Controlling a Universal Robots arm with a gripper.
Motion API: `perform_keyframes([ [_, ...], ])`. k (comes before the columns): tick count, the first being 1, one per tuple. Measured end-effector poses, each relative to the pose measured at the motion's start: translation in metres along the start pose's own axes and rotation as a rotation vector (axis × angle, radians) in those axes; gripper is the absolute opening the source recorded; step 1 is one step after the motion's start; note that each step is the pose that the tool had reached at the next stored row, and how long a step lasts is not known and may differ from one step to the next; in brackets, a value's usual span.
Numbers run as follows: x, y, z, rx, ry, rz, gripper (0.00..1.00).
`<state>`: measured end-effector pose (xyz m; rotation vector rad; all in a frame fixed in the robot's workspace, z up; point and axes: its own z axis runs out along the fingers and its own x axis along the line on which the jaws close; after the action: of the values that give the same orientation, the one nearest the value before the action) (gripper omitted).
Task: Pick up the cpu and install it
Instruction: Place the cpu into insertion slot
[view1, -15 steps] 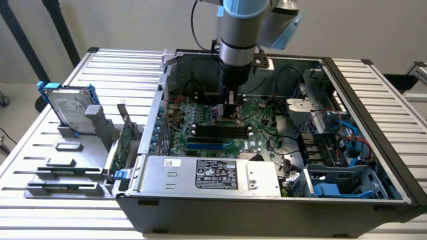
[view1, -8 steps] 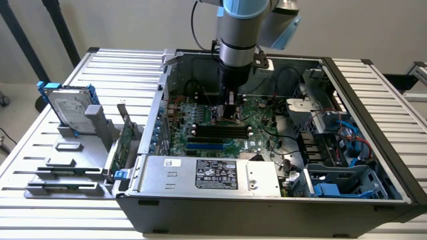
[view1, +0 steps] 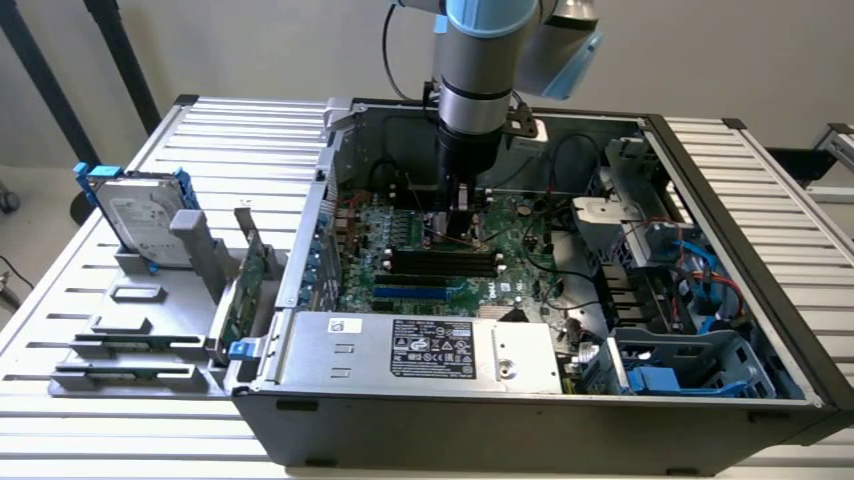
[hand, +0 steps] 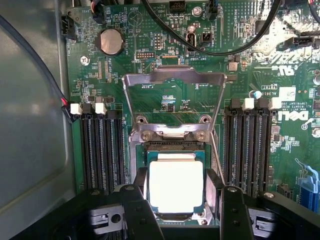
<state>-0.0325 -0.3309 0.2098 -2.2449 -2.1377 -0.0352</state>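
The arm (view1: 475, 90) is reaching straight down into the open case (view1: 697, 190). Its gripper (hand: 176, 196) is open around two opposite edges of the cpu at the socket. Memory slots (hand: 100, 150) are flanking it closely on both sides, and the load plate (hand: 173, 82) is standing open just beyond.

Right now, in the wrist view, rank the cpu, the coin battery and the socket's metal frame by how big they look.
1. metal frame, largest
2. cpu, somewhat smaller; it seems nearer the camera, so their true order is unsure
3. coin battery, clearly smallest
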Motion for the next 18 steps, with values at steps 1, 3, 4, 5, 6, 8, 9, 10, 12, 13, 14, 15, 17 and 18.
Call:
perform_keyframes([
  [1, 0.0000, 0.0000, 0.0000, 0.0000, -0.0002, 0.000, 0.55],
  [3, 0.0001, 0.0000, 0.0001, -0.0002, 0.0000, 0.000, 0.55],
  [4, 0.0002, 0.0000, 0.0001, -0.0002, 0.0000, 0.000, 0.55],
  [5, 0.0003, 0.0000, 0.0002, -0.0003, -0.0004, 0.000, 0.55],
  [6, 0.0004, 0.0001, 0.0002, -0.0003, -0.0011, 0.000, 0.55],
  [8, 0.0004, 0.0001, 0.0001, -0.0003, -0.0034, 0.000, 0.55],
  [9, 0.0005, 0.0002, 0.0001, -0.0003, -0.0046, 0.000, 0.55],
  [10, 0.0005, 0.0002, 0.0001, -0.0004, -0.0056, 0.000, 0.55],
  [12, 0.0006, 0.0003, 0.0001, -0.0005, -0.0072, 0.000, 0.55],
  [13, 0.0008, 0.0003, 0.0002, -0.0005, -0.0076, 0.000, 0.55],
  [14, 0.0009, 0.0003, 0.0003, -0.0006, -0.0081, 0.000, 0.55],
  [15, 0.0009, 0.0004, 0.0004, -0.0006, -0.0086, 0.000, 0.55],
  [17, 0.0011, 0.0004, 0.0008, -0.0006, -0.0092, 0.000, 0.55],
  [18, 0.0011, 0.0004, 0.0011, -0.0007, -0.0092, 0.000, 0.55],
])
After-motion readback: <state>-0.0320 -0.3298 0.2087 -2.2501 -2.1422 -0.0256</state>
